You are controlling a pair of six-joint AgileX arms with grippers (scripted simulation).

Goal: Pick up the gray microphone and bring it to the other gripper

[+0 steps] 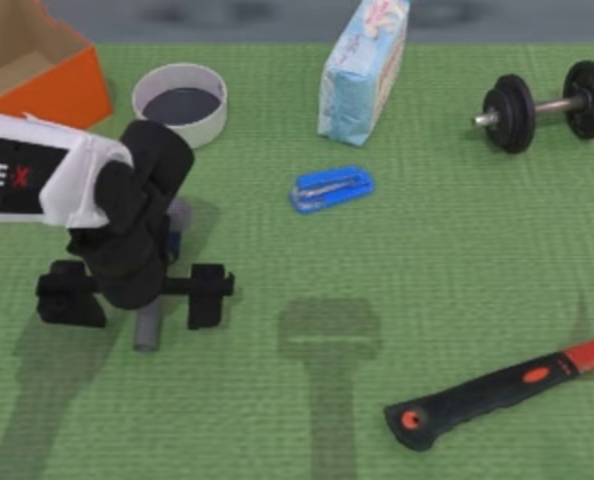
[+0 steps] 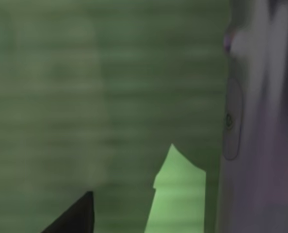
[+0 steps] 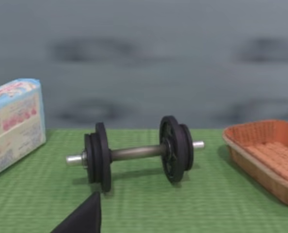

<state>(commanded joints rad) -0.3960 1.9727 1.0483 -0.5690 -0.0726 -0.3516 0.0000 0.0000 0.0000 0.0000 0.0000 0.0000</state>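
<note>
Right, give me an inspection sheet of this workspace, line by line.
Surface: green mat, flat.
Job's things: gray microphone lies under the left gripper; its head and handle end show.
Clutter: blue stapler, dumbbell, hammer, pale blue packet, white round container, orange box, wicker basket.
Grippers: left low over the microphone, fingers spread either side; right outside the top view.
Cables: nothing seen.
Surroundings: gray backdrop.

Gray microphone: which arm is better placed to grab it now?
Left. The left gripper hangs directly over the gray microphone with fingers spread either side of its handle. The right arm is out of the top view.
</note>
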